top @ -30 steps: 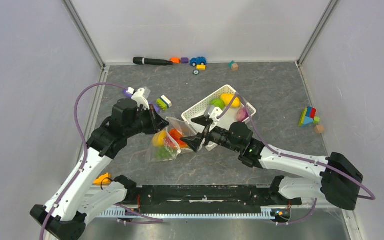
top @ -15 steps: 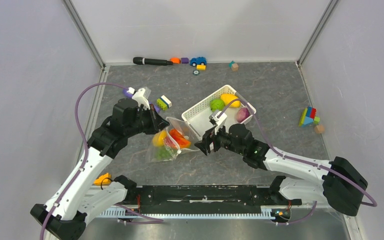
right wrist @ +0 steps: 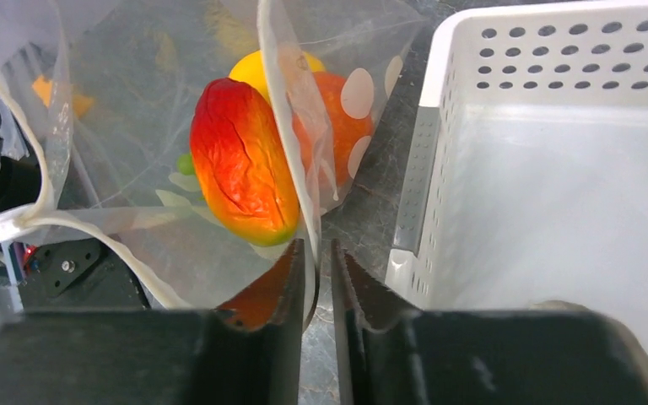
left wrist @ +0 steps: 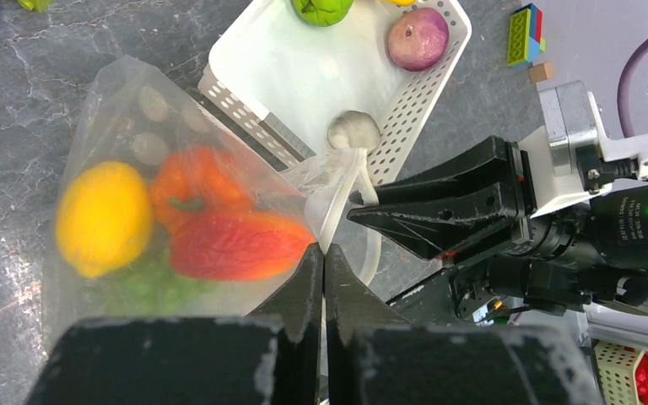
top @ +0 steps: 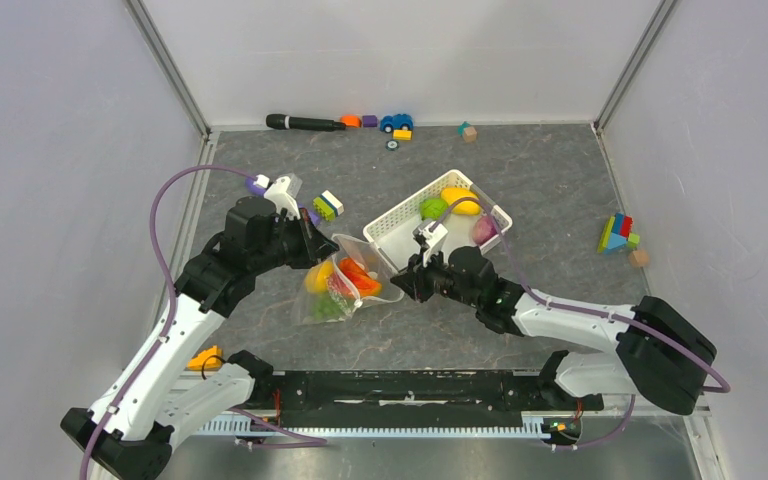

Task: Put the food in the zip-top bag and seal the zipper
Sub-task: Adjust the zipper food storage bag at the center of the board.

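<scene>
The clear dotted zip-top bag (top: 345,287) lies left of the white basket (top: 396,217) with its mouth facing the basket. Inside it are food pieces: a red-orange fruit (right wrist: 240,160), a yellow one (left wrist: 101,215) and green grapes. My left gripper (left wrist: 322,249) is shut on the bag's mouth edge. My right gripper (right wrist: 316,245) straddles the opposite rim by the zipper (right wrist: 287,110), its jaws almost together with a narrow gap showing. A green fruit (top: 434,207), a yellow mango (top: 459,199) and a purple onion (left wrist: 418,38) lie in the basket.
A small white garlic-like piece (left wrist: 353,129) rests against the basket wall. Toy blocks (top: 617,235) sit at the right, more blocks (top: 327,205) by the left arm. A black microphone (top: 305,122) and a toy car (top: 396,122) lie along the back wall.
My right gripper has swung from over the basket to the bag's mouth, and its jaws have gone from wide apart to nearly together. The left arm has held still.
</scene>
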`<state>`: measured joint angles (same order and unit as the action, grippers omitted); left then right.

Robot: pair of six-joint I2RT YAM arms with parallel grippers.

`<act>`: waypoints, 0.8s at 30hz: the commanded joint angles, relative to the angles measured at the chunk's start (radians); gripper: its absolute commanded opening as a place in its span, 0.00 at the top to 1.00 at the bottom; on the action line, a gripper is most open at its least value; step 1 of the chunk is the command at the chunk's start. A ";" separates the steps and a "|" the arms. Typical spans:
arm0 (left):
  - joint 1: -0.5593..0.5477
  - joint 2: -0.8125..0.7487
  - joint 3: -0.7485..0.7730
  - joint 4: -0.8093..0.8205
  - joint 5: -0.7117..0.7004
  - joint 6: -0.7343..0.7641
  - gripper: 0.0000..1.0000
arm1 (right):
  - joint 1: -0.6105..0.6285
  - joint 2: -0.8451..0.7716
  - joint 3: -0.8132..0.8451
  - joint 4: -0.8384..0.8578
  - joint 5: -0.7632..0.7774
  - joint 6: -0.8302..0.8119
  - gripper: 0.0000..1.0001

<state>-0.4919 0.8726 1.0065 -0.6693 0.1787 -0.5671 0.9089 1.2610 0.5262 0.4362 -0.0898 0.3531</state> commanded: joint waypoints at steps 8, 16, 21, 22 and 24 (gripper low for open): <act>0.006 -0.028 0.010 0.059 0.033 -0.002 0.98 | -0.002 -0.060 0.111 -0.003 -0.123 -0.034 1.00; 0.008 -0.078 0.007 0.060 0.025 -0.005 0.98 | -0.002 -0.067 0.299 -0.161 -0.138 -0.051 1.00; 0.020 -0.083 0.007 0.062 0.021 -0.011 0.98 | -0.016 -0.021 0.440 -0.265 -0.072 -0.064 1.00; 0.022 -0.083 0.006 0.062 0.022 -0.013 0.98 | -0.022 -0.006 0.466 -0.291 -0.076 -0.066 1.00; 0.025 -0.081 0.004 0.062 0.020 -0.014 0.98 | -0.036 0.022 0.519 -0.342 -0.091 -0.074 1.00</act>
<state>-0.4767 0.7956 1.0065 -0.6468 0.1871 -0.5678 0.8974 1.2411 0.9195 0.1753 -0.1925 0.3065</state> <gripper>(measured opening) 0.022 0.010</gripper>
